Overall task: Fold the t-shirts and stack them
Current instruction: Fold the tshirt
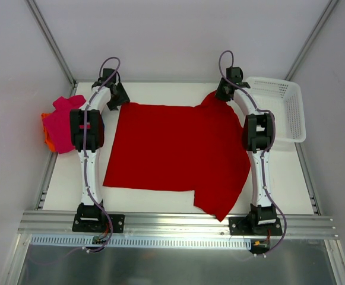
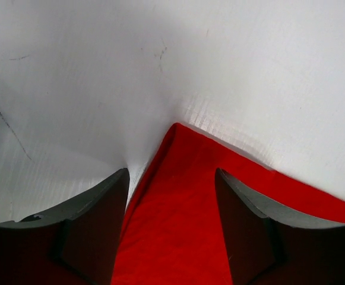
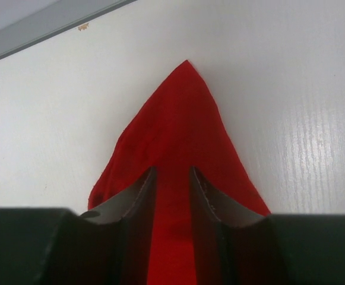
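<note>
Barely begun: the red t-shirt (image 1: 172, 148) lies spread and unfolded, the right gripper (image 3: 172, 170) slightly open over one far corner, the left gripper (image 2: 172, 175) gaping over the other, the pink t-shirt (image 1: 62, 119) and orange t-shirt (image 1: 47, 141) heaped aside

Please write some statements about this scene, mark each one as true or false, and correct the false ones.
1. The red t-shirt lies spread out on the table. True.
2. The white basket holds a shirt. False: no shirt shows in it.
3. The right fingers are slightly open over a corner of the red t-shirt. True.
4. The left fingers are pressed together. False: they stand wide apart, with a red corner between them.
5. The magenta t-shirt lies at the table's right side. False: it lies at the left edge, on an orange t-shirt.
</note>
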`<state>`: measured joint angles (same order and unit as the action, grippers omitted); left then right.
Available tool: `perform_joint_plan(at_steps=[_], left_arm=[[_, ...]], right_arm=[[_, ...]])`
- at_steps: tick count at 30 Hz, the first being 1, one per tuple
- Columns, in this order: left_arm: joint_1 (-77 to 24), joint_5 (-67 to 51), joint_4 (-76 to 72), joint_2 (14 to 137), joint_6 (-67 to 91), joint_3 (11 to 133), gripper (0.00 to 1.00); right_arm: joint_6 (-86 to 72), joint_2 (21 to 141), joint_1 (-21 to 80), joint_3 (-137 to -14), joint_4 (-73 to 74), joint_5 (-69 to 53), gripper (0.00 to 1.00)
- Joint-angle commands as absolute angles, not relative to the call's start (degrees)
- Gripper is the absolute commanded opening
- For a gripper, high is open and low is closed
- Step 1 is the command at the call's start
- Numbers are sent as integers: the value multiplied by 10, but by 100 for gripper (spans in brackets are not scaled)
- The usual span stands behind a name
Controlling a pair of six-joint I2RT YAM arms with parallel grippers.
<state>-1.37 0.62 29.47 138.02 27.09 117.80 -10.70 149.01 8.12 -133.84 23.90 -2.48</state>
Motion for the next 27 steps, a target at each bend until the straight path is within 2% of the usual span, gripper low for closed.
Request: perform_joint_plan(at_steps=[1,3,4,6,10,13,17,18,20,21,23,24,27], left_arm=[[-6,2,301,1388,275,1203,60],[-5,2,301,1390,277,1207,63],[-4,2,300,1390,278,1208,68],[-4,2,301,1389,280,1209,71],[-4,-4,301,1392,283,1220,77],[-4,-44,301,1411,290,1247,77],[-4,-71,300,1427,300,1266,72],[-4,-73,300,1430,300,1266,64],[-4,-75,301,1433,299,1267,54],[-4,-76,300,1433,298,1267,39],[-4,-75,301,1433,298,1266,29],[-4,-74,301,1432,298,1264,16],[-4,-62,301,1424,297,1255,1]], right_arm=[[-105,1487,85,-1360,220,-37,32],[-107,1487,84,-1360,217,-40,43],[-109,1488,86,-1360,215,-41,45],[-112,1487,87,-1360,209,-48,52],[-119,1485,93,-1358,195,-58,58],[-130,1488,97,-1359,180,-75,63],[-133,1487,100,-1350,172,-95,63],[-130,1481,103,-1344,171,-95,63],[-121,1472,105,-1326,168,-93,63],[-118,1468,105,-1319,168,-93,63],[-110,1458,105,-1309,168,-86,63],[-109,1455,105,-1304,169,-84,63],[-100,1452,105,-1306,181,-70,62]])
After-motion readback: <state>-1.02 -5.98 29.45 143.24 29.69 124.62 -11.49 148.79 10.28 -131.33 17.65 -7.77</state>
